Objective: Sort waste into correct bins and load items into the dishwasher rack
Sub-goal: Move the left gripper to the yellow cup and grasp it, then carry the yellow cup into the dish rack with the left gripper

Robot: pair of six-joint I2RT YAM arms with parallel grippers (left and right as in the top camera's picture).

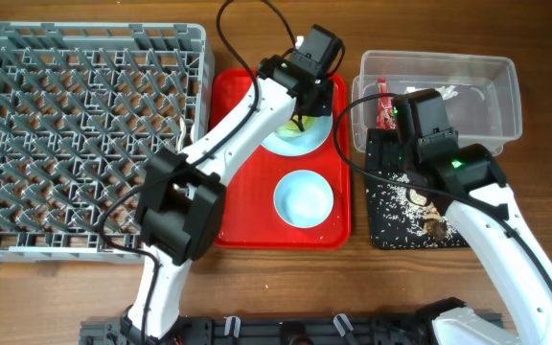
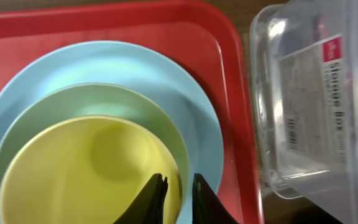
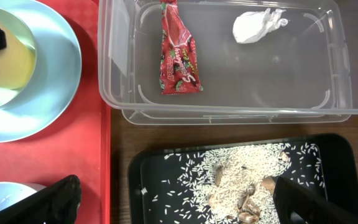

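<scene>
Near the far edge of the surface (image 1: 372, 287), the left end effector (image 2: 179, 178), clenched on the rim of the yellow cup (image 2: 86, 168), may slip and tip it.

A yellow cup (image 2: 86, 168) is seen inside a pale green bowl on a pale blue plate (image 2: 194, 109), with the bowl's ring showing between the cup and the plate's outer band. The plate is carried by a red tray (image 2: 104, 25), whose rounded corner is seen at the upper right. The tool (image 2: 179, 179) enters from the lower edge; its two dark fingers are drawn close together, one inside the cup and one outside, with the cup's rim pinched between them. A clear tub (image 2: 316, 93) bearing a printed label is seen just beside the tray, with a narrow strip of wooden tabletop (image 2: 245, 43) between them.
</scene>
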